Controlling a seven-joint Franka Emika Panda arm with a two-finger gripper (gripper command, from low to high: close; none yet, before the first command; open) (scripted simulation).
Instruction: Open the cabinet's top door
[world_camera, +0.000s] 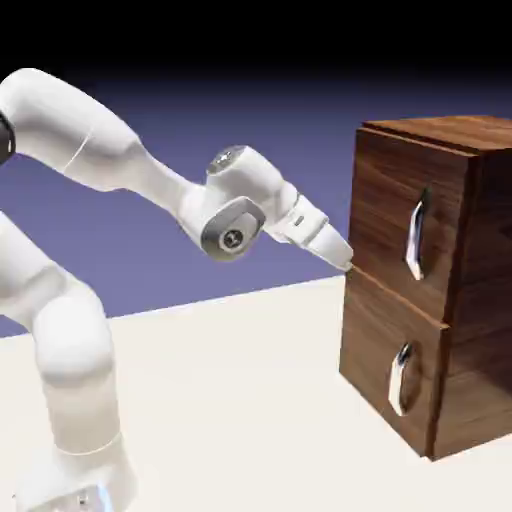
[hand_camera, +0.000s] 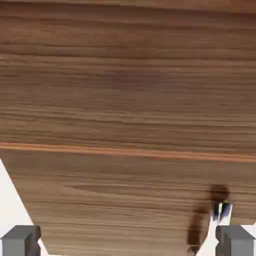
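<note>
One cabinet (world_camera: 440, 280), two silver handles (world_camera: 415, 236)

Ext view sits off to the robot's side, fixed, stood back enough that you see the arm (world_camera: 150, 180), table (world_camera: 230, 400) and whole cabinet (world_camera: 440, 280). Hand view looks along the gripper (hand_camera: 128, 241), v. close to the cabinet front (hand_camera: 125, 90); wood fills it. Both views share the seam between the panels (hand_camera: 125, 151).
</note>
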